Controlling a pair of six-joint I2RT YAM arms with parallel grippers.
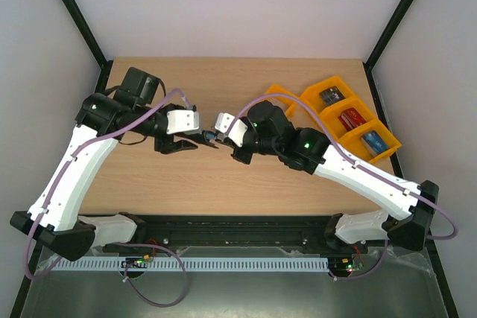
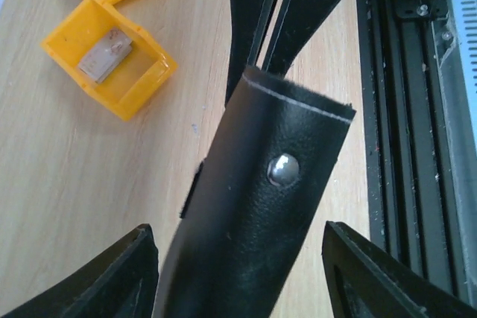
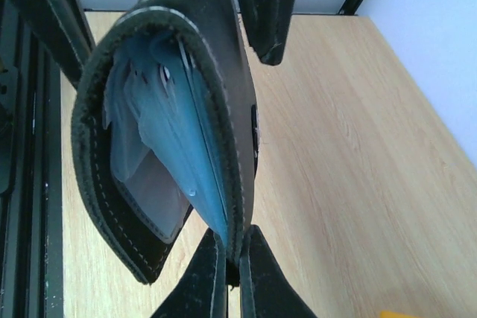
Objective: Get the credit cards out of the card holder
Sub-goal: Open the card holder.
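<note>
While the right end effector [image 3: 232, 242] clamps the card holder [image 3: 223, 72] edge, the left end effector [image 2: 238, 236] straddles it, agape.

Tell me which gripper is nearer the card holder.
Right. The right gripper is clamped onto the card holder; the left gripper stands open around it, not gripping.

Top view: the card holder [image 1: 211, 138] is a dark speck between the tool tips, too small to read, and the contents of the orange trays [image 1: 334, 80] near the worktop's right edge are only coloured blobs. Left wrist view: the holder's lower end and both fingers of the left tool [image 2: 237, 229] run off the bottom edge. Right wrist view: what the blue-grey pockets [image 3: 160, 132] hold cannot be made out.
</note>
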